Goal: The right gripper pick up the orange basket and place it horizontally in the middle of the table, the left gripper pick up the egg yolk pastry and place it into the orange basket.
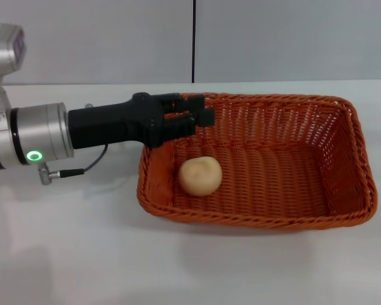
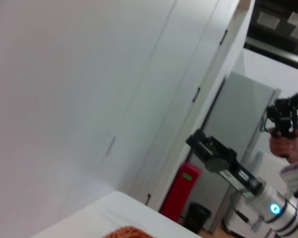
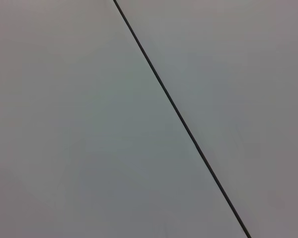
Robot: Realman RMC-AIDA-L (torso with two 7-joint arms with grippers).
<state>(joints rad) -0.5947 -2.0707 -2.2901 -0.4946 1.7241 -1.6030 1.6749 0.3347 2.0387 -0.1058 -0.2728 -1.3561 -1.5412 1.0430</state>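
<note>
The orange basket [image 1: 343, 159] lies lengthwise on the white table [image 1: 82, 254], and a sliver of its rim [image 2: 129, 232] shows in the left wrist view. The egg yolk pastry [image 1: 200, 175] rests on the basket floor near its left end. My left gripper [image 1: 205, 111] hovers over the basket's back left corner, above and behind the pastry, open and holding nothing. My right gripper [image 2: 201, 143] appears only in the left wrist view, raised off the table far to the side.
A wall with a dark vertical seam [image 1: 193, 41] stands behind the table. In the left wrist view, a red bin [image 2: 181, 191] stands on the floor beyond the table, and a person's hand [image 2: 284, 145] holds a black device.
</note>
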